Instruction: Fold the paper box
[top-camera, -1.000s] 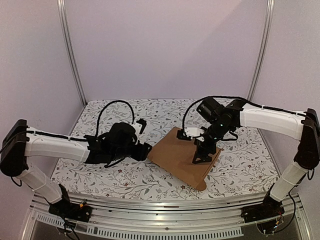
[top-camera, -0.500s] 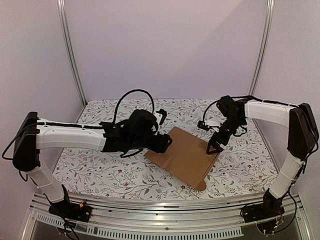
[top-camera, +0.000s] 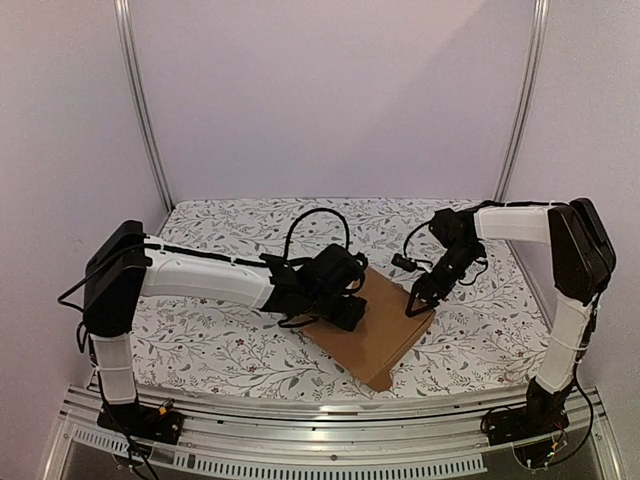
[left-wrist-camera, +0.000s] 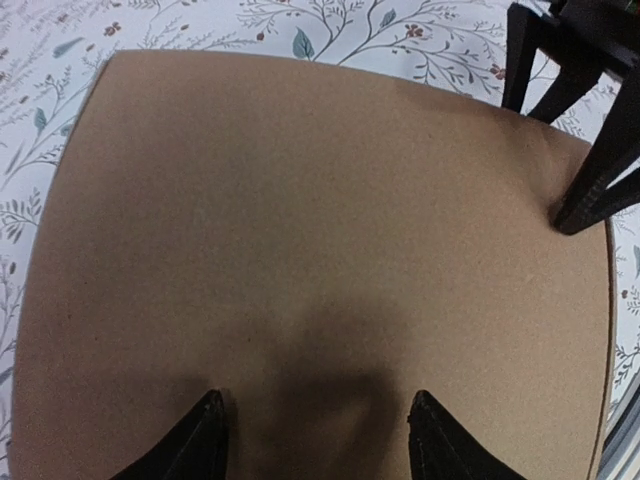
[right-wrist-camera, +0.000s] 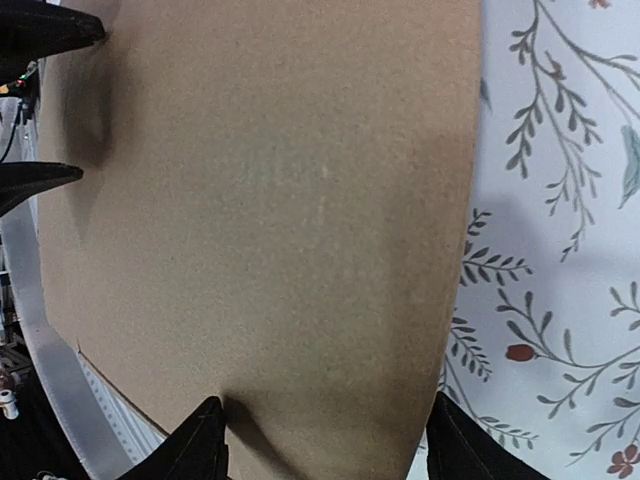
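The paper box lies folded flat on the floral cloth, a plain brown cardboard slab seen as the paper box and the paper box in the wrist views. My left gripper hovers low over its left half; the left gripper is open, both tips over bare cardboard with nothing between them. My right gripper stands at the box's right edge. The right gripper is open, one tip on the cardboard, the other just past the edge over the cloth.
The floral cloth covers the table around the box. A metal rail runs along the near edge, close to the box's near corner. Upright posts stand at the back corners.
My left arm has swung right, from beside the box to over its left half. The right gripper has moved slightly right, near the box's right edge, and its jaws have narrowed. The box has turned slightly.
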